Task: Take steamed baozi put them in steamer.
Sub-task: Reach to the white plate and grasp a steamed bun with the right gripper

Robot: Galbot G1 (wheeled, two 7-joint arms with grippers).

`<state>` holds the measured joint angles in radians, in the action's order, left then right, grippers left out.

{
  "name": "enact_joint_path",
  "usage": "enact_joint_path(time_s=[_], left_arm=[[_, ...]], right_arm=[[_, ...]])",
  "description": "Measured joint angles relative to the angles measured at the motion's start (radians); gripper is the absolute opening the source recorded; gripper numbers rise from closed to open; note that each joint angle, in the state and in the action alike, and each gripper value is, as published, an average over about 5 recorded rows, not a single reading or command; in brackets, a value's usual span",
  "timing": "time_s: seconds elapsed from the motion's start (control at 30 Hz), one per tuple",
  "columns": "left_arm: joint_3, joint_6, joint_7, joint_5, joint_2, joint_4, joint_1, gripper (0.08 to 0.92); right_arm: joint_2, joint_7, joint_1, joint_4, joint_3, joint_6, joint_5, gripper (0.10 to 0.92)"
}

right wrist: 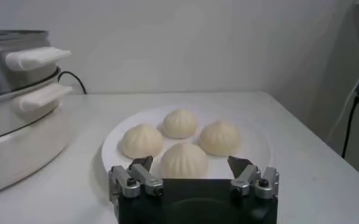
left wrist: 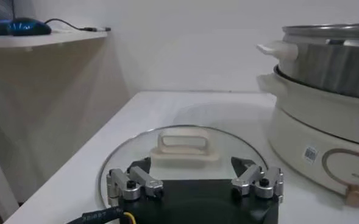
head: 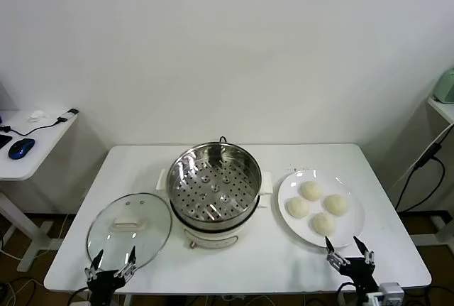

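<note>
On the white bench (head: 234,263) the steamer (head: 214,187) stands in the middle, a shiny steel pot on a cream-white base, its perforated tray bare and open to view. To the robot's right of it sits a flat white plate (head: 352,229), just beside the steamer's side handle, and on it lie the four steamed baozi (head: 316,206), clustered close together, pale and domed with little pleated tops. On the robot's left of the steamer the round glass lid (head: 129,229) lies flat on the bench with its cream handle up. The left claw (head: 111,265) hangs low at the near edge of the bench, right at the near rim of the lid, its two fingers (left wrist: 135,182) spread wide apart and holding nothing. The right claw (head: 350,253) sits at the near edge on the other side, just short of the plate, fingers (right wrist: 136,178) likewise spread open and empty, with the nearest bun showing between them in the right wrist view. Off to the robot's left stands a small side table (head: 28,164) with a blue mouse (head: 21,148) and a cable on it.
</note>
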<state>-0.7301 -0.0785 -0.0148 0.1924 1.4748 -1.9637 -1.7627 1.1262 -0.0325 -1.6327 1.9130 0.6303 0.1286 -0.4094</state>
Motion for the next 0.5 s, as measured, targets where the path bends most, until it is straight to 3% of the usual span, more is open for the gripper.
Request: enact_joint_path(time_s=[0.27,0.5], left_arm=[[0.004,-0.008,0.003,0.001,-0.006,-0.018,-0.001,0.823],[0.001,-0.014,0.002,-0.001,-0.015,-0.032,0.003,0.823]], right_arm=[[-0.136,0.021,0.234,-0.066,-0.057,0.098,0.005,0.823],[-0.37,0.175,0.588,-0.198,-0.315,0.159,0.03,0.823]])
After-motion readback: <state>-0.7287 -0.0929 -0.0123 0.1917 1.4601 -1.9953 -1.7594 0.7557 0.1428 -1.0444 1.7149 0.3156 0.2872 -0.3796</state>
